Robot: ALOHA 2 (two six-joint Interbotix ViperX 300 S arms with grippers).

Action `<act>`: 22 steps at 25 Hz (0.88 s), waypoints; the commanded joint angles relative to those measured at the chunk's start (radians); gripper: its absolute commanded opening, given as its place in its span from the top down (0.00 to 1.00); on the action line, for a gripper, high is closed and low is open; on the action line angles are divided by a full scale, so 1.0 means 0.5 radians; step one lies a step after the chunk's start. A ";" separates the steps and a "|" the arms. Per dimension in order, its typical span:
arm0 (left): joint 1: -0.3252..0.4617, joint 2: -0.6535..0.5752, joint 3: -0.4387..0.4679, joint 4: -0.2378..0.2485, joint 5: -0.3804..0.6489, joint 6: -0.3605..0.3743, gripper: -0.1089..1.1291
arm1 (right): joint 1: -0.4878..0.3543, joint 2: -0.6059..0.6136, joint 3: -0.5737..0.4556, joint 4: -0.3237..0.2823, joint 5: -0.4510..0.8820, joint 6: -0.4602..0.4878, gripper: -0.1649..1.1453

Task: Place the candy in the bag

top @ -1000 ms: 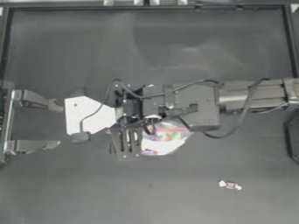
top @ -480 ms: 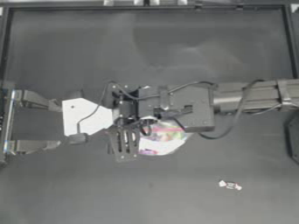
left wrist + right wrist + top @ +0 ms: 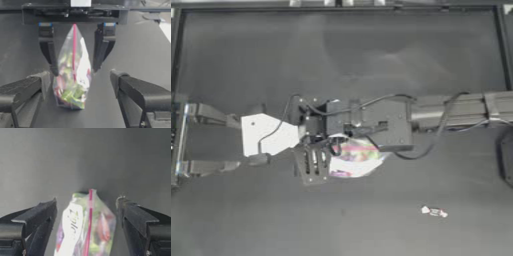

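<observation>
The small clear plastic zip bag with a pink seal strip (image 3: 71, 75) stands between both spread, ungripping grippers, left gripper (image 3: 80, 86) and right gripper (image 3: 87, 214); pinch opposite lips evenly; the tiny white-wrapped candy (image 3: 434, 212) lies well apart from both.

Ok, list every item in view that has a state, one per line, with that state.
bag: upright on edge between both grippers, pink seal strip uppermost, colourful sweets inside; mouth open or zipped cannot be told.
candy: wrapped, lying on the table, apart from the bag.
left gripper: open, jaws either side of the bag.
right gripper: open, jaws flanking the bag.
</observation>
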 commanded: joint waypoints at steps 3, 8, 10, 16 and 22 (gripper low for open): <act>0.000 0.021 -0.025 -0.003 -0.018 0.000 0.10 | 0.003 -0.040 -0.049 -0.003 -0.012 -0.012 0.13; 0.000 0.021 -0.025 -0.003 -0.018 0.000 0.10 | 0.003 -0.025 -0.071 0.003 -0.009 -0.028 0.18; 0.000 0.021 -0.025 -0.003 -0.015 0.000 0.10 | 0.003 -0.018 -0.080 0.003 -0.006 -0.028 0.24; 0.000 0.021 -0.025 -0.003 -0.015 0.000 0.10 | 0.003 -0.018 -0.077 0.006 0.003 -0.031 0.29; 0.000 0.021 -0.025 -0.003 -0.015 0.000 0.10 | 0.003 -0.018 -0.077 -0.003 0.006 -0.028 0.30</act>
